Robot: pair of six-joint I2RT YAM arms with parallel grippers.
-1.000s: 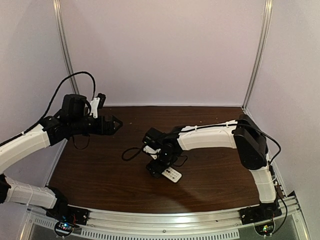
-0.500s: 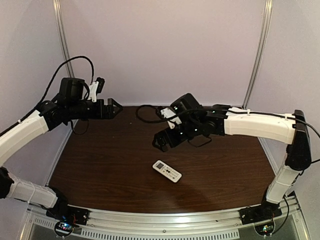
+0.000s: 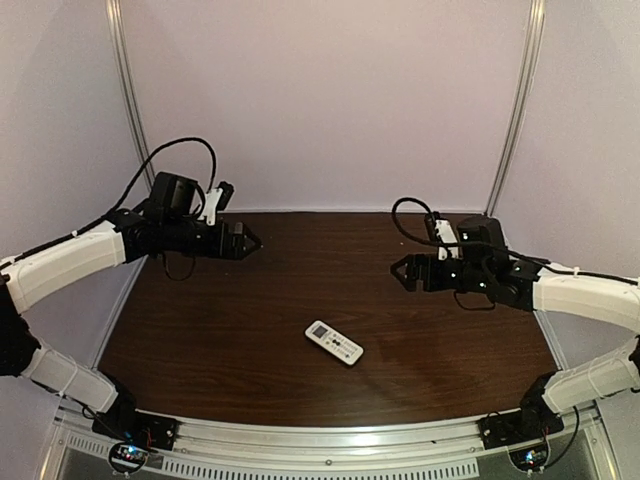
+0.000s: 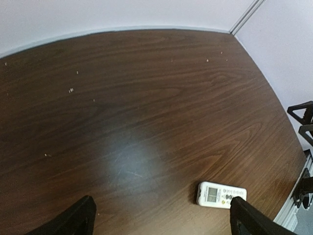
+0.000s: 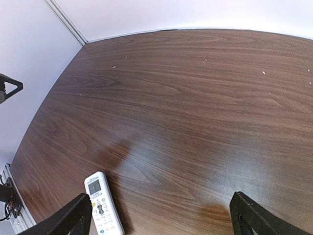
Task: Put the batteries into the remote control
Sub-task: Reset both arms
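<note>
The remote control point(image 3: 334, 342) lies face up, display and buttons showing, on the dark wooden table point(image 3: 230, 330) near the front middle. Nothing touches it. It also shows in the left wrist view, remote control point(image 4: 217, 194), and in the right wrist view, remote control point(image 5: 102, 204). My left gripper point(image 3: 250, 241) hovers open at the back left, above the table. On the right my right gripper point(image 3: 400, 271) also hangs open in the air, well away from the remote. Both pairs of jaws stand wide with nothing between them: left gripper point(image 4: 161, 211), right gripper point(image 5: 161, 203). The batteries are out of view.
White walls with metal corner posts point(image 3: 512, 120) enclose the table at the back and sides. A metal rail point(image 3: 330, 435) runs along the near edge with the arm bases. Small pale specks point(image 4: 71, 89) dot the wood.
My right gripper has lifted off the remote and drawn back to the right, its jaws opening. The left arm has shifted a little right and lower. The remote stays in place.
</note>
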